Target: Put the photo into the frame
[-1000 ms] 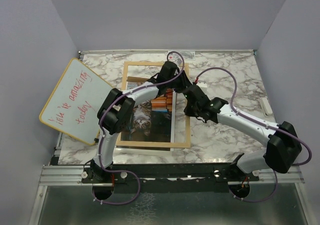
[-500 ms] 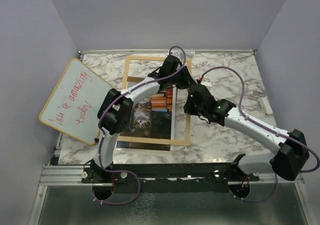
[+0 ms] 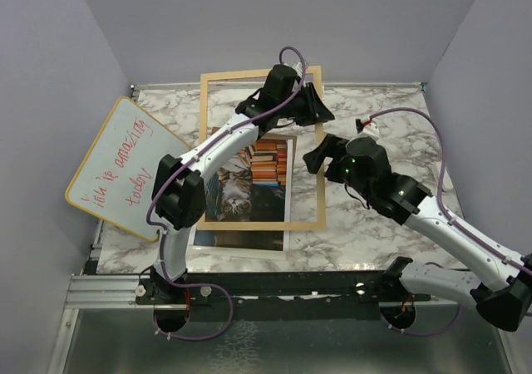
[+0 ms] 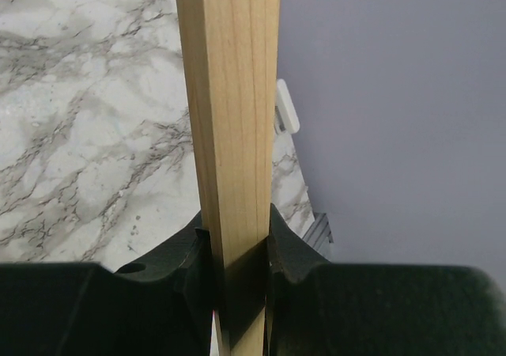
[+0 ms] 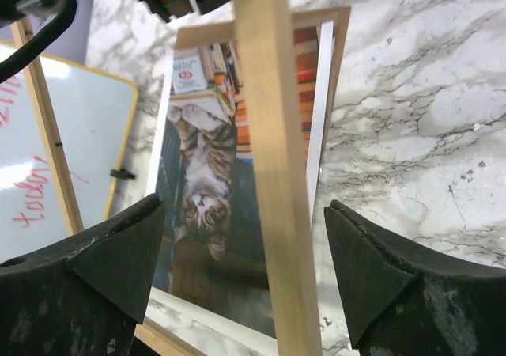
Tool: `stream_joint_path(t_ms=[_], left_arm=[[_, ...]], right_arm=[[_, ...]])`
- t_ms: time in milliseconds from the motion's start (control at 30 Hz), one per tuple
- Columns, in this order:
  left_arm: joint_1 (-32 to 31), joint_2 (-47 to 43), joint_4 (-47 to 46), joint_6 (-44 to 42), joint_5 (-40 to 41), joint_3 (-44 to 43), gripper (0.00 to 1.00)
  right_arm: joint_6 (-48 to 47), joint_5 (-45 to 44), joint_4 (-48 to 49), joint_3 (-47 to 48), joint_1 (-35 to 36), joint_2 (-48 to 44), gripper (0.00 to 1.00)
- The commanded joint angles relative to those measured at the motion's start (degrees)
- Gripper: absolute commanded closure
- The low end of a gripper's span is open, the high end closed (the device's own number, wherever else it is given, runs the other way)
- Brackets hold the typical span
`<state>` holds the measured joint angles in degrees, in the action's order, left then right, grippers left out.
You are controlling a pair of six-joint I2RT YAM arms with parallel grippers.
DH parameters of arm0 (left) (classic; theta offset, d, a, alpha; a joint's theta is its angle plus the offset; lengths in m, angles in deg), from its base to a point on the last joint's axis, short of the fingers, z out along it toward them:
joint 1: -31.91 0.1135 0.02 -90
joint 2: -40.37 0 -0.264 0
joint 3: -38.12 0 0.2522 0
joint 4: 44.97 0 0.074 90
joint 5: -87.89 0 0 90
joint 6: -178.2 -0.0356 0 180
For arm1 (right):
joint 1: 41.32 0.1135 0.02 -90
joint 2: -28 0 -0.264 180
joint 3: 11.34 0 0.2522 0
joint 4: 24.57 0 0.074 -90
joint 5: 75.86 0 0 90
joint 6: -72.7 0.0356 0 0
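While your L gripper (image 4: pixel 237 249) pinches the wood frame (image 4: pixel 229 95) by one rail, tilted up over the cat photo (image 3: pixel 241 193), R gripper (image 5: pixel 245 213) hangs spread wide astride the same rail.

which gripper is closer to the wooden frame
Left. The left gripper is shut on the frame, touching it; the right gripper is open, straddling a rail without touching it.

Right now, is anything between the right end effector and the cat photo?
Yes: a side rail of the thin light-wood frame crosses between the open right end effector and the white-bordered cat photo lying below.
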<state>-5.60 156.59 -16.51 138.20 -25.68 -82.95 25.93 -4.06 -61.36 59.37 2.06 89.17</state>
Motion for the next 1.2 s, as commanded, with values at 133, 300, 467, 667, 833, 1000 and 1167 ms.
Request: stream_joint_path(t_ms=[133, 300, 467, 667, 833, 1000, 1167], left_arm=[[0.0, -5.2, 2.6, -1.2, -7.3, -7.7, 1.00], [0.0, -6.0, 2.6, -2.1, -14.2, -10.5, 1.00], [0.5, -7.8, 1.9, -2.2, -18.7, -12.4, 1.00], [2.1, -10.7, -7.4, 4.7, -22.3, -10.5, 1.00], [2.6, -13.0, -17.7, 11.7, -23.4, -5.0, 1.00], [2.7, -13.6, -17.0, 11.3, -21.9, -4.0, 1.00], [2.8, -13.9, -9.8, 6.3, -18.5, -5.7, 0.79]], right_arm=[[1.2, -8.3, 0.9, 3.0, -1.9, -5.8, 0.11], [-5.5, 7.1, 6.0, 6.1, -5.5, -3.6, 0.16], [-8.2, 19.6, 10.1, 7.9, -7.3, -2.8, 0.27], [-2.7, 28.4, 15.7, 4.3, -8.8, -3.5, 0.43], [-1.2, 30.3, 20.9, 1.8, -8.8, -5.2, 0.55], [-3.0, 30.9, 19.4, 5.0, -8.8, -3.8, 0.76], [-2.9, 29.8, 18.4, 7.1, -8.8, -3.1, 0.96]])
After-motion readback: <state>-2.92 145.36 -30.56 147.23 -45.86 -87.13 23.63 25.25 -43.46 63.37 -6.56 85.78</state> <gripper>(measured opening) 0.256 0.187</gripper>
